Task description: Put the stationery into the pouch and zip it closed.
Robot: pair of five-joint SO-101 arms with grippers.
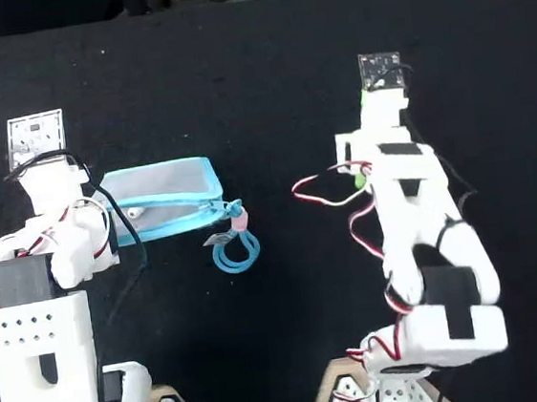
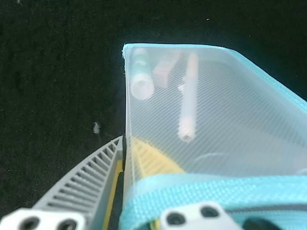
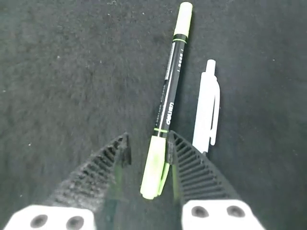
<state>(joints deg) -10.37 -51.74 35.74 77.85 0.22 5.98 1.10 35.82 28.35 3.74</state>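
- Your left end effector (image 2: 123, 146) is clamped on the edge of the mesh pouch (image 1: 162, 198) on the black tabletop (image 1: 264, 67).
- A blue cord loop (image 1: 236, 252) lies at the pouch's zipper end.
- Your right end effector (image 3: 147, 140) stands open astride the green highlighter (image 3: 171, 76), with the white pen (image 3: 207, 110) just beside.

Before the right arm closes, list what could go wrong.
The open right pincer straddles just one end of the green-and-black marker pen; gripped there, it may swing or slip. The white plastic pen lies close beside one finger and could get knocked away.
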